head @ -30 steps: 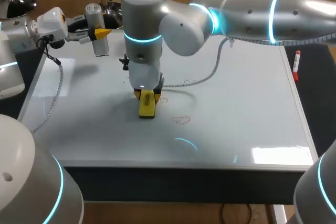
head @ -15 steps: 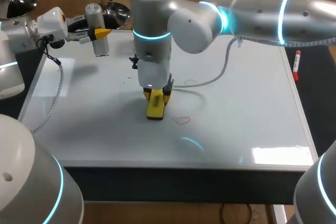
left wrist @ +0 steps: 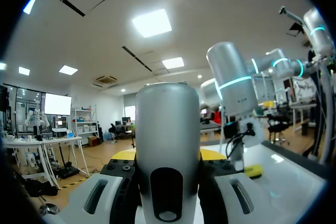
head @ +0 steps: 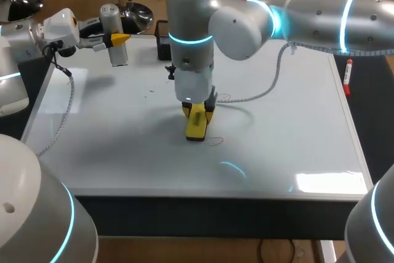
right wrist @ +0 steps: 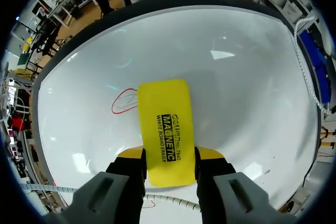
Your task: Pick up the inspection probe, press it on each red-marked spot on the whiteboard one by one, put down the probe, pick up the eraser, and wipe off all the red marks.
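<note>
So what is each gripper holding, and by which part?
Right gripper: eraser, by its long sides near one end. Left gripper: probe, around its body.

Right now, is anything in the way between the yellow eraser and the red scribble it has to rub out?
No, nothing visible is in the way. The right gripper holds the yellow eraser down on the whiteboard, and the red scribble lies right beside the eraser's edge, with only bare board there.

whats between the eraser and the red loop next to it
Nothing, no gap. In the right wrist view the eraser, held in the right pincer, lies against the red loop, covering its edge.
</note>
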Controlling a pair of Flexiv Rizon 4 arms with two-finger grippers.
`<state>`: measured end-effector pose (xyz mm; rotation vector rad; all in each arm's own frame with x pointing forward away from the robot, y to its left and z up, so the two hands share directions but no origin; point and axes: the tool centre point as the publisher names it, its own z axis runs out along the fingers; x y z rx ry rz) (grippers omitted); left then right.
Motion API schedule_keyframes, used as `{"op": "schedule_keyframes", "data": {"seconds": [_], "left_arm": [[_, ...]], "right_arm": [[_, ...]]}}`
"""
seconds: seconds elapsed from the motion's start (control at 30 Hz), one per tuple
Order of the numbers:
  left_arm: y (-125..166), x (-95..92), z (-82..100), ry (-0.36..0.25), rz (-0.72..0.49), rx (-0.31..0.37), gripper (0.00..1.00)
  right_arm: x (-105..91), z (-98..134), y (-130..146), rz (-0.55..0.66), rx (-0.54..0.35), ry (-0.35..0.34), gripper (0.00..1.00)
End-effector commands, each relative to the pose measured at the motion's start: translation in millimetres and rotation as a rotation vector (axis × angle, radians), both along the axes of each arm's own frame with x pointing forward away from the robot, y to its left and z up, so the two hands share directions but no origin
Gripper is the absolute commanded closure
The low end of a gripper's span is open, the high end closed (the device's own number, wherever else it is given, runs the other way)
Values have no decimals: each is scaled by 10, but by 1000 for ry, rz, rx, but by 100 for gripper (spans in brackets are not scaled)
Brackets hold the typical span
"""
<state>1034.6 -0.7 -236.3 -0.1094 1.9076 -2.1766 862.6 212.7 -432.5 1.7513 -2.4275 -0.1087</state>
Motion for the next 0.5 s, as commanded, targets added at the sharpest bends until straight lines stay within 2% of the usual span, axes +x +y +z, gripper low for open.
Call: {"op": "schedule_keyframes", "data": {"seconds": [0.03, 0.17, 0.3, 0.4, 0.5], "left_arm": [[1, -7, 11, -2, 1, 0, 100], [1, -7, 11, -2, 1, 0, 100], [1, -7, 11, -2, 1, 0, 100], [1, -7, 11, -2, 1, 0, 100], [1, -7, 11, -2, 1, 0, 100]], "right_arm": [[-11, -297, -112, -6, 6, -18, 100], [34, -72, -78, 4, 21, -39, 100], [104, 274, -1, 46, 101, -42, 100], [206, 508, 21, 80, 154, -53, 100], [318, 693, 27, 117, 154, -88, 100]]}}
